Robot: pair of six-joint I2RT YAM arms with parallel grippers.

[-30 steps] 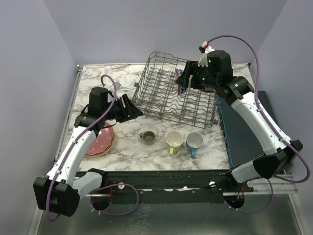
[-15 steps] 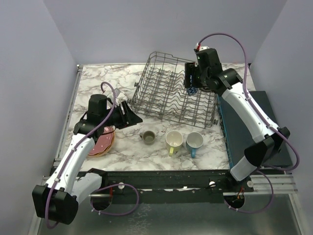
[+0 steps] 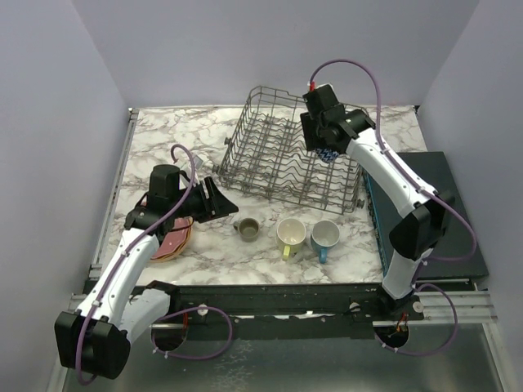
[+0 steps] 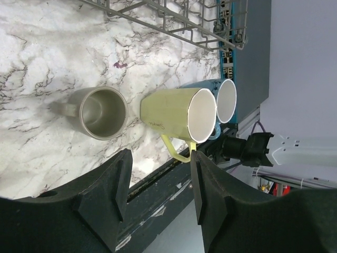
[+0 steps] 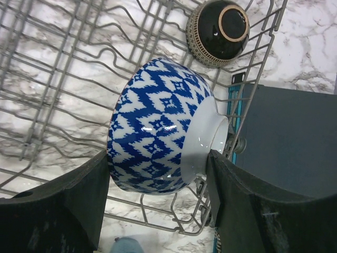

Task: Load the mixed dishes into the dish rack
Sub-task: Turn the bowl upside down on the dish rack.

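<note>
Right claw (image 5: 158, 158) grips patterned bowl (image 5: 158, 121) over dish rack (image 3: 261, 147), brown bowl (image 5: 218, 31) beside; left claw (image 4: 159, 163) wide near mugs (image 4: 181, 118).

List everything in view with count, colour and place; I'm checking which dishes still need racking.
dish rack: one, grey wire, table's back centre.
patterned bowl: one, blue-white, over the rack, in the right gripper.
dark bowl: one, dark brown, in the rack's corner.
mugs: three, grey-beige, pale yellow, blue, row before the rack.
plates: stack, number unclear, pink over orange-yellow, table's left.
box: one, dark, beside the rack.
table: one, white marble.
left gripper: black, open, above the mugs.
right gripper: black, shut on the patterned bowl.
</note>
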